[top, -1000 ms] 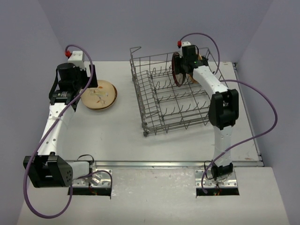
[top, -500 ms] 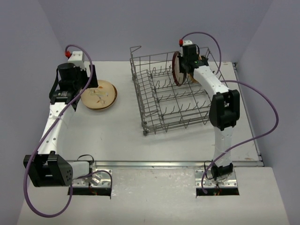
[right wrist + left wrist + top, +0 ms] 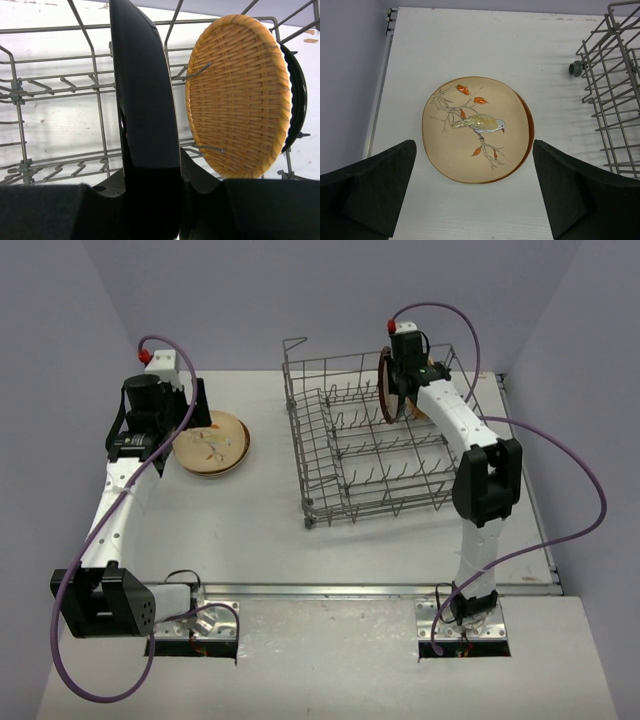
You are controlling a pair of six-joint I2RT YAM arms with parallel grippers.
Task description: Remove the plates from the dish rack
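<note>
The dark plate [image 3: 145, 100] is standing on edge in the dish rack [image 3: 95, 90], and the right hand [image 3: 155, 210] is clamping the rim nearest it, one finger pressing on each face. The plate is looking glazed, stiff and breakable (slick too, I judge), so a firm rim pinch is suiting it. Just to this hand's right, a woven-pattern orange plate [image 3: 237, 95] is leaning on tines. The left hand [image 3: 475, 165] is hanging fully spread, holding nothing, above the bird plate [image 3: 470, 125] on the worktop [image 3: 520, 40].

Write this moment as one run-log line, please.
left gripper: open above bird plate | right gripper: shut on dark plate, upright in dish rack | woven plate: beside it
</note>
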